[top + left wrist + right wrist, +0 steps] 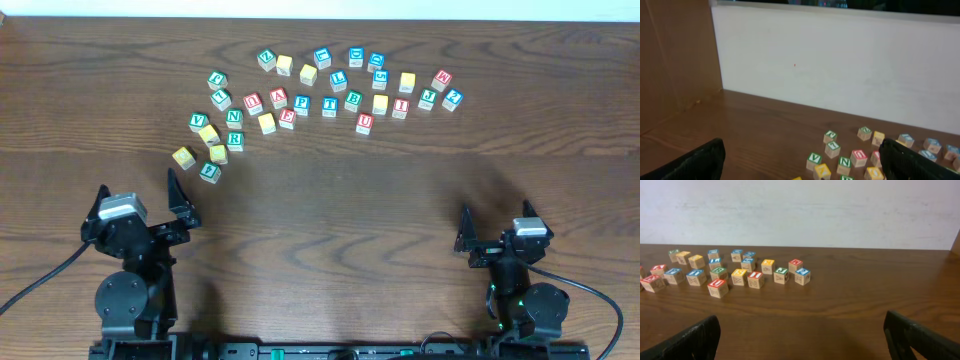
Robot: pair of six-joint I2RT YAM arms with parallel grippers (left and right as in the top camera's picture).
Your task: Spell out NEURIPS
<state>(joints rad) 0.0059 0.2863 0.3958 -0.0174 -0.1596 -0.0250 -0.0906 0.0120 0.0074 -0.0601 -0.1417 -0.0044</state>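
Note:
Many small wooden letter blocks lie scattered across the far half of the table. Among them are a green N (pixel 234 116), a green R (pixel 235 140), a red E (pixel 287 118), a red U (pixel 365 123), a red I (pixel 400 108), a blue P (pixel 301 105) and a green V (pixel 198 122). The green N also shows in the left wrist view (pixel 844 163). My left gripper (pixel 140 200) is open and empty, just near of the leftmost blocks. My right gripper (pixel 495 225) is open and empty, well short of the blocks (pixel 717 286).
A white wall (pixel 840 65) runs along the table's far edge. A wooden side panel (pixel 675 60) stands at the left. Bare wood table (pixel 340 220) lies between the blocks and both arm bases.

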